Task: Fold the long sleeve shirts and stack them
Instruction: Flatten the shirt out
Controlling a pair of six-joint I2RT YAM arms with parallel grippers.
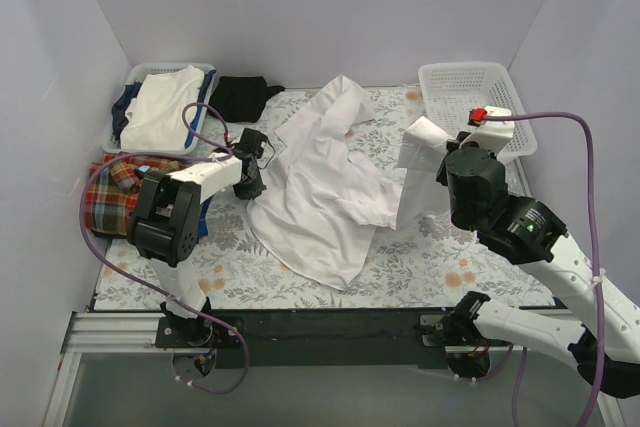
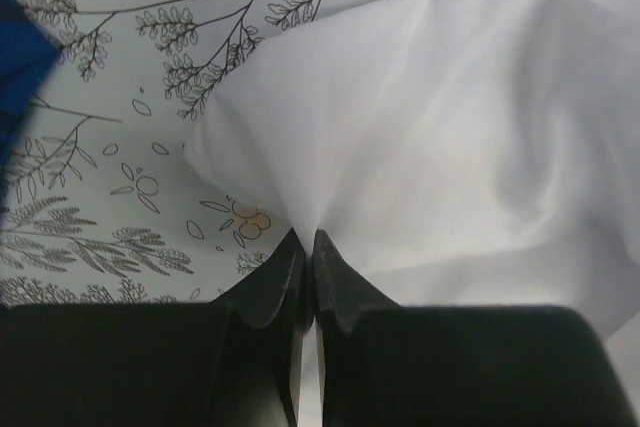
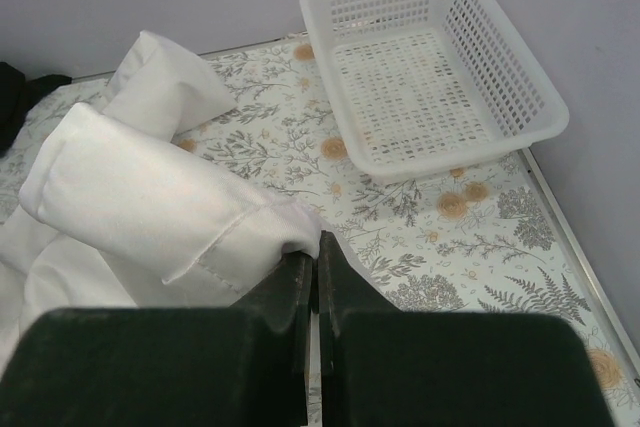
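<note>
Slippage is looming as the main hazard: the left claw [image 2: 310, 242] is pinching only a thin gather of the white shirt [image 1: 320, 197] at its very tips, jaws nearly touching, so the thin fabric could be sliding free once that arm is pulling. The right claw [image 3: 315, 247] is clamping shut on a sleeve cuff of the same shirt and holding it raised off the table [image 1: 430, 257], just in front of the white basket [image 1: 463, 67]. A pull toward the basket could be dragging the sleeve over its rim or snagging it on the mesh. If the two arms are tugging unevenly, the body would likely be bunching and twisting rather than folding flat.

The white shirt is lying crumpled beside the basket, on the side nearer the left arm. Its long axis is running from level with the basket's far rim to well past its near rim, toward the arm bases, with one sleeve reaching sideways toward the basket. Which end is carrying the collar I cannot tell. The plaid shirt [image 1: 108, 197] is sitting well apart from the basket, beyond the white shirt, partly under the left arm.
</note>
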